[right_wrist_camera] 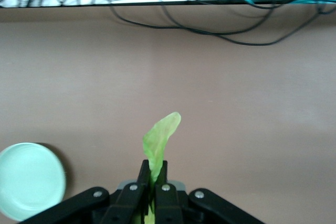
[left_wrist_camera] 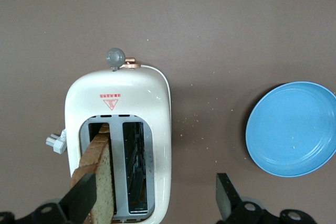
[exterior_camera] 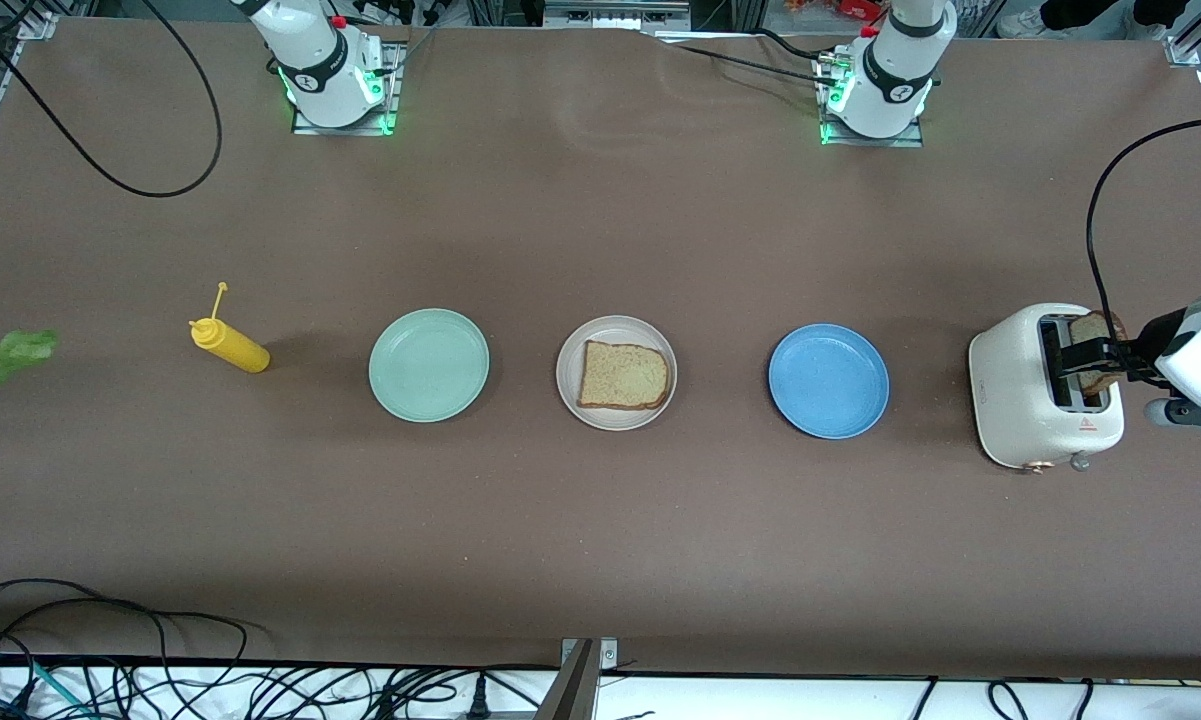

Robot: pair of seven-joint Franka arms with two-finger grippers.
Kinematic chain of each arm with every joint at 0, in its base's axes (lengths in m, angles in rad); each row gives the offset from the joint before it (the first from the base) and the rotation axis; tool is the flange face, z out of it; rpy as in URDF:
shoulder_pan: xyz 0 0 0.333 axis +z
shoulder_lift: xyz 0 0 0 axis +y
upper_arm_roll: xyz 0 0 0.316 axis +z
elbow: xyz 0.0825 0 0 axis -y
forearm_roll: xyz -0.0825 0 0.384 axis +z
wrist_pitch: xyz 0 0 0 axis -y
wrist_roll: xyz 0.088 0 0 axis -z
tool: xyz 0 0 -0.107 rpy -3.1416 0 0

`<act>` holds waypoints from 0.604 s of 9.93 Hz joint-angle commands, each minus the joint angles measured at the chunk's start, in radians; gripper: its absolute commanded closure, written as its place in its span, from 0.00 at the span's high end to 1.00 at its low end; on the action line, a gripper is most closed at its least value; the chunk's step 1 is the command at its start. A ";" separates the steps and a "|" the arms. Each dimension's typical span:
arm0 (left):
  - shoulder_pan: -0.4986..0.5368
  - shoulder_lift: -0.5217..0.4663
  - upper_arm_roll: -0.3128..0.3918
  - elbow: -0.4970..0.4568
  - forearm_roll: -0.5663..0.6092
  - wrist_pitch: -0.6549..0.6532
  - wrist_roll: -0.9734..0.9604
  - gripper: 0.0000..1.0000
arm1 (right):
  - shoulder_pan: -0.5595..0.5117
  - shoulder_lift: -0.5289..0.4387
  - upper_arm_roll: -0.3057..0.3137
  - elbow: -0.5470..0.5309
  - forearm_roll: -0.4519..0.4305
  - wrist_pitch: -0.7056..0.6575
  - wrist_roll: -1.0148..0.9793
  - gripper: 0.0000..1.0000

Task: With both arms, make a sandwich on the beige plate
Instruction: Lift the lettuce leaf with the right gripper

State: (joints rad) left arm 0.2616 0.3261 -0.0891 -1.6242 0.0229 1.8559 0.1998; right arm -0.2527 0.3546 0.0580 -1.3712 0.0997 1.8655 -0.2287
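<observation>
A wide brown matte desk (exterior_camera: 600, 560) fills the scene, with black cables along its near edge and both arm bases bolted along its top edge.

Largest object: the cream-white two-slot toaster (exterior_camera: 1045, 388) at the left arm's end of the desk. The left gripper (exterior_camera: 1100, 362) is over its top. In the left wrist view the fingers (left_wrist_camera: 81, 199) stand wide apart; one lies against the brown bread slice (left_wrist_camera: 100, 179) that stands in one slot, the other is clear of the toaster. The slice is not clamped.

Three round plates form a row across the desk's middle: the blue plate (exterior_camera: 828, 380) beside the toaster, the beige plate (exterior_camera: 616, 372) in the centre, and the mint-green plate (exterior_camera: 428, 364) toward the right arm's end. Both coloured plates hold nothing. The beige plate carries one square wholemeal slice (exterior_camera: 624, 375) lying flat.

A yellow squeeze bottle (exterior_camera: 228, 343) lies on its side beside the mint-green plate, toward the right arm's end.

The right gripper (right_wrist_camera: 153, 179) is over the bare desk at that end, fingers closed together on the ruffled green lettuce leaf (right_wrist_camera: 160, 140).

Task status, by judgement: the base slice is in place. Remaining: lay the lettuce on it, close the left fingers on the toaster slice, lift it out, and set it on top.
</observation>
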 commanded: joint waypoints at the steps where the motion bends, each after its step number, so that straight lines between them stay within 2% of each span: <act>1: 0.001 0.004 -0.004 0.015 0.031 -0.018 0.007 1.00 | 0.012 -0.003 0.075 0.001 -0.003 -0.016 0.049 0.00; 3: 0.002 0.004 -0.004 0.015 0.031 -0.018 0.007 1.00 | 0.126 -0.003 0.089 0.004 -0.145 -0.011 0.110 0.00; 5: 0.001 0.004 -0.004 0.015 0.031 -0.018 0.007 1.00 | 0.235 0.009 0.088 0.018 -0.147 -0.014 0.211 0.00; 6: 0.001 0.004 -0.004 0.014 0.031 -0.018 0.007 1.00 | 0.312 0.030 0.088 0.020 -0.147 0.003 0.323 0.00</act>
State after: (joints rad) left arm 0.2615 0.3273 -0.0903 -1.6242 0.0229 1.8545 0.1998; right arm -0.0184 0.3596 0.1515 -1.3720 -0.0258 1.8646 -0.0089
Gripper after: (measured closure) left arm 0.000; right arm 0.943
